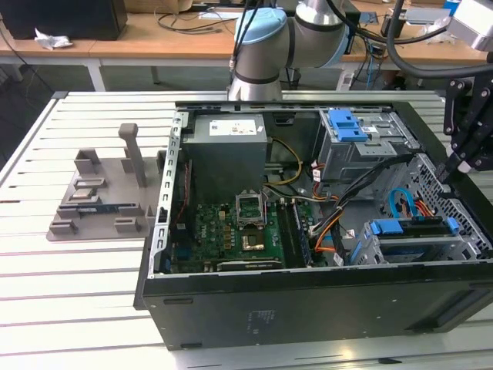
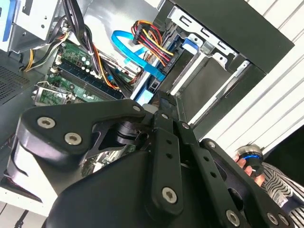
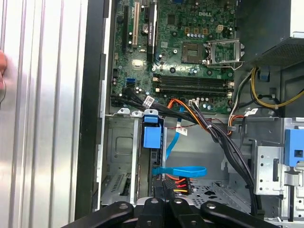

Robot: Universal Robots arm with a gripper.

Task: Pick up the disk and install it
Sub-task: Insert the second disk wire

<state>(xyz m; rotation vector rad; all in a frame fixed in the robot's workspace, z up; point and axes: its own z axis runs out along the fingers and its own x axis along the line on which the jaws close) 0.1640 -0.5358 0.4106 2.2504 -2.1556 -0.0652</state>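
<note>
Exterior view: the gripper (image 1: 449,171) hung just above the drive cage (image 1: 370,250), with the disk (image 1: 408,228) sitting on edge inside it, right below the jaws; second wrist view: the jaws looked pulled together, with nothing visibly between them; first wrist view: the disk's blue rail (image 3: 152,137) was straight ahead of the fingertips, and its long axis ran away from them.

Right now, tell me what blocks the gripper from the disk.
Nothing visible does. In the first wrist view the gripper sits right at the end of the disk, which stands on edge at the drive cage. The blue cable loops off beside it, not between them.
</note>
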